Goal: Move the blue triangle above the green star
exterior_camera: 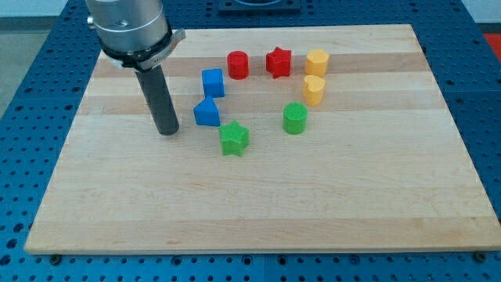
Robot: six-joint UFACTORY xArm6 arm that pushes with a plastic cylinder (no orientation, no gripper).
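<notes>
Our arm enters at the view's top left as a broad cylindrical housing (127, 23), metallic grey with a soft sheen. A black collar rings its lower edge, and a small pale tab sticks out from the collar on the view's right side. Below the collar our straight rod (159, 94) hangs down: a round, matt, near-black bar of even thickness with a faint highlight along its length. My tip (167, 132) ends blunt and flat. No cables or screws can be made out.
</notes>
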